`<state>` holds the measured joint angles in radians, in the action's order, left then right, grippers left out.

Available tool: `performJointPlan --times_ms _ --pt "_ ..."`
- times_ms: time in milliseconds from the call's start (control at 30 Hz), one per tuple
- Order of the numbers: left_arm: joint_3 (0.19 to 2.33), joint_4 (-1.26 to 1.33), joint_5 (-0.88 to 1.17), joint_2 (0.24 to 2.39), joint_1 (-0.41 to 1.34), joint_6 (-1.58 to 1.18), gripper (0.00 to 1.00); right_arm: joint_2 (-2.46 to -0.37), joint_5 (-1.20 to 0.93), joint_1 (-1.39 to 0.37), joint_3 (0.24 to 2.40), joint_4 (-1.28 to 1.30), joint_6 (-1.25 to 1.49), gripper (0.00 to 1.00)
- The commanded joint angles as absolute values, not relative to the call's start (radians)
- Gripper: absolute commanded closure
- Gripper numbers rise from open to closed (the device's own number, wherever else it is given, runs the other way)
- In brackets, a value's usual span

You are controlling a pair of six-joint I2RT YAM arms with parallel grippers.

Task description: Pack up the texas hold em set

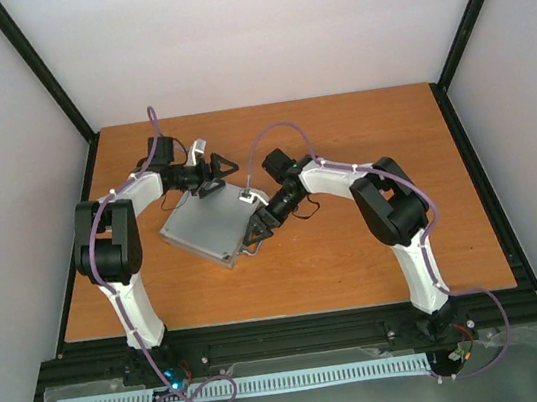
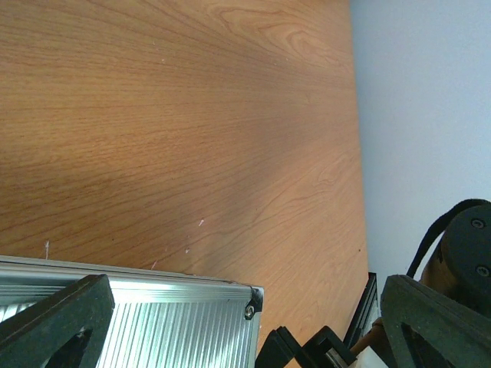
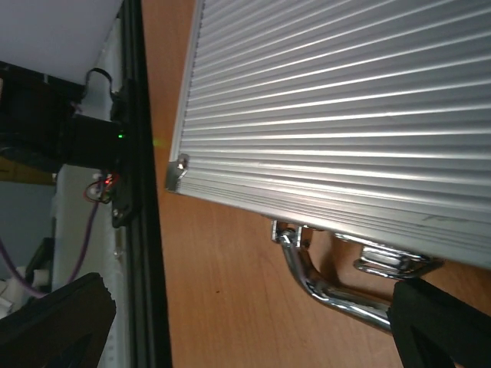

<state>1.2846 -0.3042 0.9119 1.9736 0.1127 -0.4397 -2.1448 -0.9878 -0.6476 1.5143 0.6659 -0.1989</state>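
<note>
The texas hold em set shows as a shut silver ribbed briefcase lying flat in the middle of the wooden table. My left gripper hovers open over the case's far corner, one black finger over the lid and the other off to the side. My right gripper stands open at the case's near right edge. In the right wrist view the chrome handle and a latch stick out under the lid, and one finger is close by the handle. Nothing is held.
The table is bordered by a black frame rail and white walls on three sides. A white slotted cable channel runs along the front below the arm bases.
</note>
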Motion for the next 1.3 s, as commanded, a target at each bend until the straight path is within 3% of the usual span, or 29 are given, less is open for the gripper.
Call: performJointPlan --times_ms 0,433,1000,1267 --pt "1.177 -0.477 0.593 2.135 0.107 -0.405 0.0 -2.163 -1.1 -0.643 1.539 0.685 -0.23 0.02" --pt "1.183 -0.476 0.598 2.135 0.106 -0.409 0.0 -2.138 -0.778 -0.643 1.476 0.653 -0.145 0.02" --pt "1.196 -0.477 0.593 2.157 0.106 -0.401 0.0 -2.192 -0.738 -0.691 1.515 0.582 -0.094 0.02" --pt "1.201 -0.512 0.589 2.157 0.106 -0.394 0.0 -2.212 -0.589 -0.768 1.541 0.526 -0.029 0.01"
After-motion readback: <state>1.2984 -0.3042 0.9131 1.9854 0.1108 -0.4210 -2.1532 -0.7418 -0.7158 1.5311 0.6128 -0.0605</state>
